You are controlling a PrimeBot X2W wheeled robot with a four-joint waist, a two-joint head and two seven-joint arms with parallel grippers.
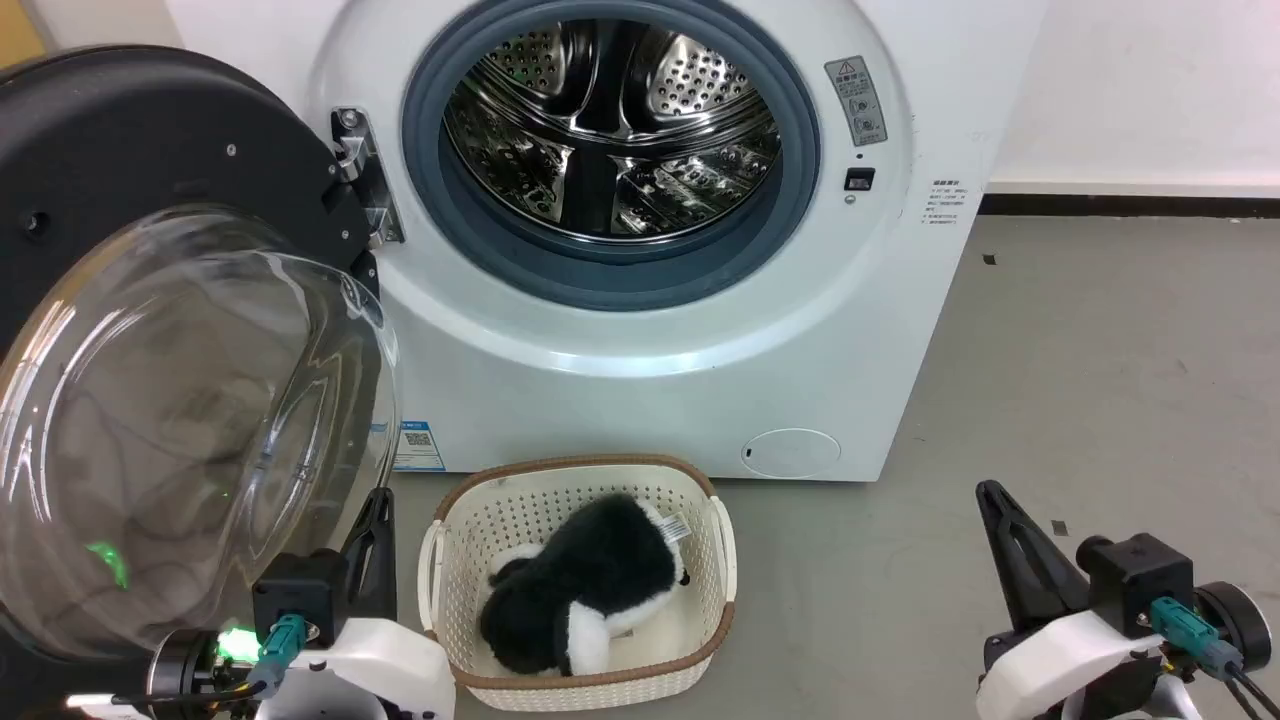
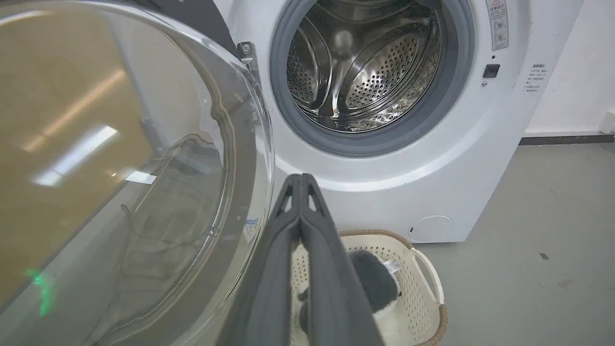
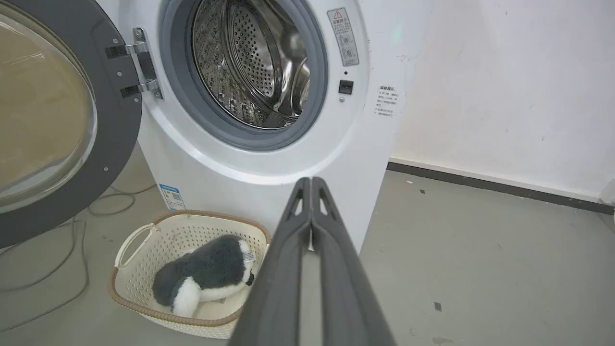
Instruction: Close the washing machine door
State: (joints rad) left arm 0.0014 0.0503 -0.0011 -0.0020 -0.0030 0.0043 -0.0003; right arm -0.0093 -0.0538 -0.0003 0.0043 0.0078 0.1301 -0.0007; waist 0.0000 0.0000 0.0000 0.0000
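The white washing machine [image 1: 640, 380] stands straight ahead with its steel drum [image 1: 610, 120] exposed. Its door [image 1: 150, 330], black with a bulging clear glass bowl, is swung wide open on the hinge [image 1: 365, 175] at the left. The door [image 2: 120, 168] takes up the left half of the left wrist view and appears at the left of the right wrist view [image 3: 62, 120]. My left gripper [image 1: 378, 500] is shut and empty, just right of the glass bowl's lower edge. My right gripper [image 1: 990, 492] is shut and empty, low over the floor at the right, far from the door.
A cream perforated basket [image 1: 580, 585] with a black-and-white plush toy [image 1: 585, 585] sits on the grey floor right before the machine, between my arms. A cable lies on the floor [image 3: 72, 250] under the door. A white wall [image 3: 504, 96] stands to the machine's right.
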